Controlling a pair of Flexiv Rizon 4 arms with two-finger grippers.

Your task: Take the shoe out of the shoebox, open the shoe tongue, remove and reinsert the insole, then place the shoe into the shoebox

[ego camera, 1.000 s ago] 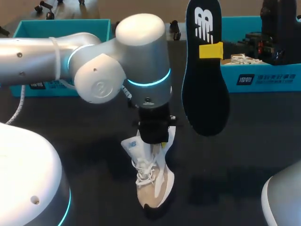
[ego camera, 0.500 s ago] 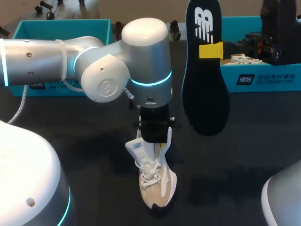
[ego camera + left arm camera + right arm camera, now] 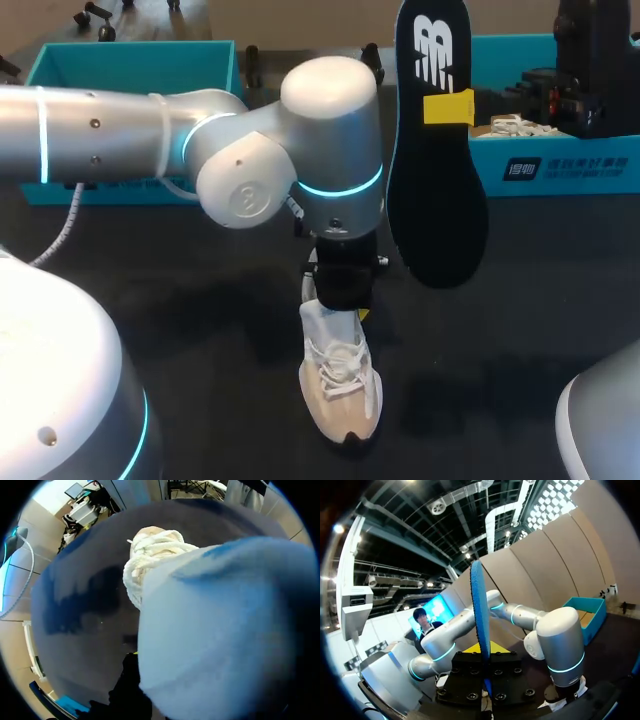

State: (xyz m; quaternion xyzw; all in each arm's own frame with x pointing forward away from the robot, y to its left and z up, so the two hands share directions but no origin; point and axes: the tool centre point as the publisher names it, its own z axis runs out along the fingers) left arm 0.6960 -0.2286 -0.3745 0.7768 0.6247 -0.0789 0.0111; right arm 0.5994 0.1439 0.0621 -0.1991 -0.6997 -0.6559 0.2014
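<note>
A beige and white shoe (image 3: pixel 341 380) rests on the dark table, toe toward the front edge. My left gripper (image 3: pixel 345 298) points straight down onto its heel and is shut on the heel collar. In the left wrist view the shoe (image 3: pixel 220 630) fills the space ahead, white laces (image 3: pixel 150 555) beyond it, and one dark finger (image 3: pixel 131 690) shows beside it. A black insole (image 3: pixel 437 170) hangs upright in the air, clamped near its upper end by my right gripper (image 3: pixel 448 107). Seen from the right wrist, the insole (image 3: pixel 479 615) stands edge-on between that gripper's (image 3: pixel 484 652) fingers.
A teal shoebox (image 3: pixel 130 60) stands at the back left. A second teal shoebox (image 3: pixel 560 160) at the back right holds another item with white laces (image 3: pixel 515 125). My left arm's large elbow (image 3: pixel 300 150) spans the table's middle.
My left arm has swung to the right, carrying the shoe's heel along. The shoe has shifted right and turned so its toe points more squarely to the front. The insole has stayed still.
</note>
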